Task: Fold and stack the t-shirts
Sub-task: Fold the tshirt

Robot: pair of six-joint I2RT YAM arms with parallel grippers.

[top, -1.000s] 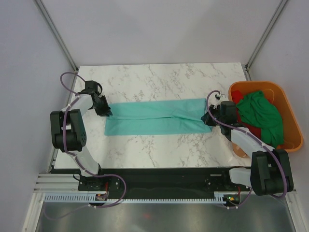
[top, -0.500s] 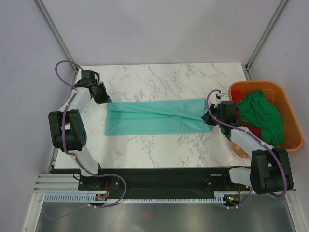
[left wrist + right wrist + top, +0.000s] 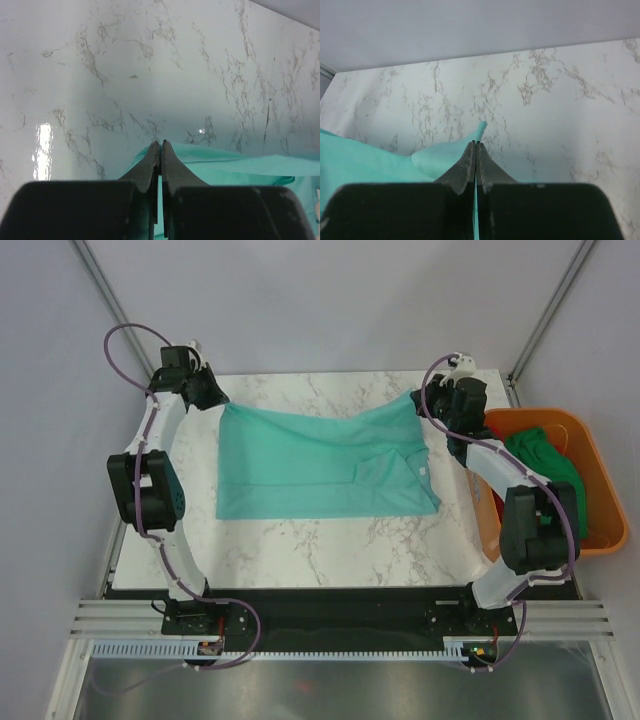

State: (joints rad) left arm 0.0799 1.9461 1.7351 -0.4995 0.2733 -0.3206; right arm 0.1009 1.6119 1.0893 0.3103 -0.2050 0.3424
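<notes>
Both arms have swung from the table's middle toward its back since a second ago. The teal t-shirt, then a narrow strip, now opens into a wide sheet at mid-table. The left gripper has its jaws pressed together on the shirt's far-left corner, and the right gripper pinches the far-right corner. The near edge lies flat, with bare marble table in front and behind. A dark green t-shirt sits in the orange tub at the right.

Left tool clamped tight, reaching far, right tool likewise clamped
</notes>
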